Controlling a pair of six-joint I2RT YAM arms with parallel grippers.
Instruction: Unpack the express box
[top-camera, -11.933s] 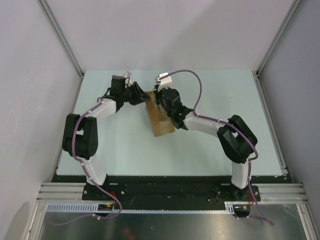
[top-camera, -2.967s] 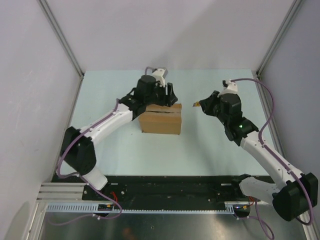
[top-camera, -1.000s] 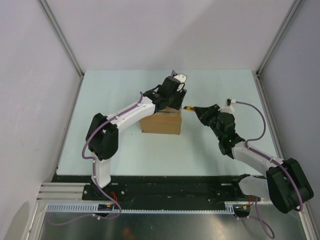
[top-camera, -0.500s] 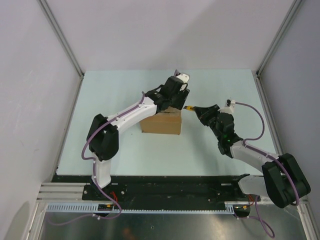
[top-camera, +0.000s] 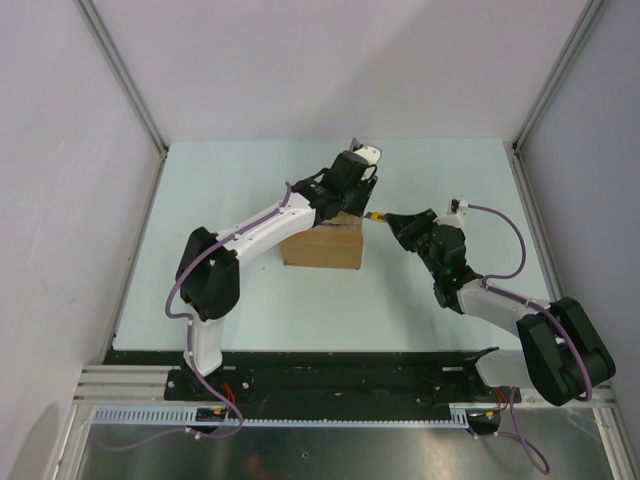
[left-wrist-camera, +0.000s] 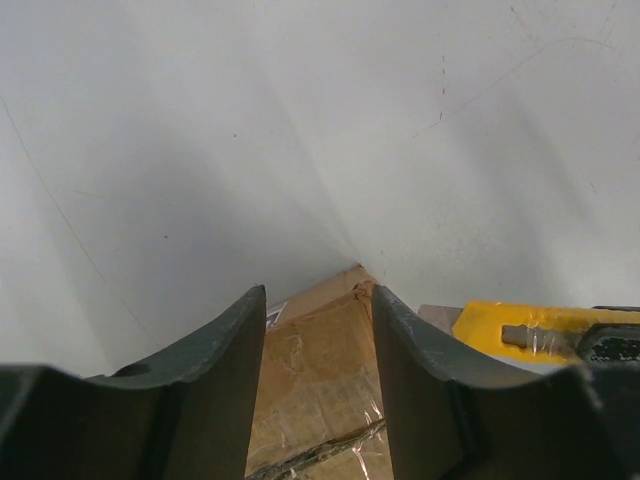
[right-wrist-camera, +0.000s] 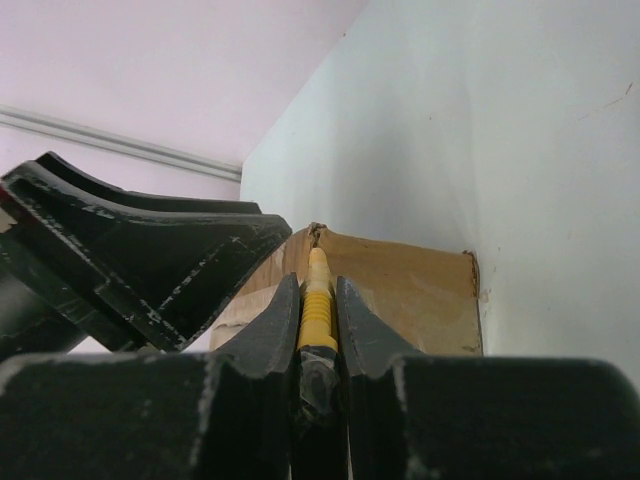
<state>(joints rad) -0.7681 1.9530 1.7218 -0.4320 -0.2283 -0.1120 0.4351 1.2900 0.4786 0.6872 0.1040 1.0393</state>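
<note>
The express box (top-camera: 322, 245) is a brown cardboard carton with a taped top seam, lying mid-table. My left gripper (top-camera: 353, 203) is open and sits over the box's far right top corner. In the left wrist view its gripper (left-wrist-camera: 315, 295) has the box top (left-wrist-camera: 318, 375) between its fingers. My right gripper (top-camera: 395, 221) is shut on a yellow utility knife (top-camera: 374, 216). The knife's tip is at the box's upper right edge. In the right wrist view the knife (right-wrist-camera: 317, 300) points at the top corner of the box (right-wrist-camera: 410, 290), held in the right gripper (right-wrist-camera: 317, 283).
The pale green table (top-camera: 440, 180) is walled by white panels with metal posts at the back corners. The left gripper's black fingers (right-wrist-camera: 170, 265) fill the left of the right wrist view, close to the knife. The knife also shows at the right of the left wrist view (left-wrist-camera: 520, 325).
Over three seconds the right gripper brought the knife leftward to the box's right edge, and the left gripper slid along the box top to its right end. In the last second there were only small shifts.
</note>
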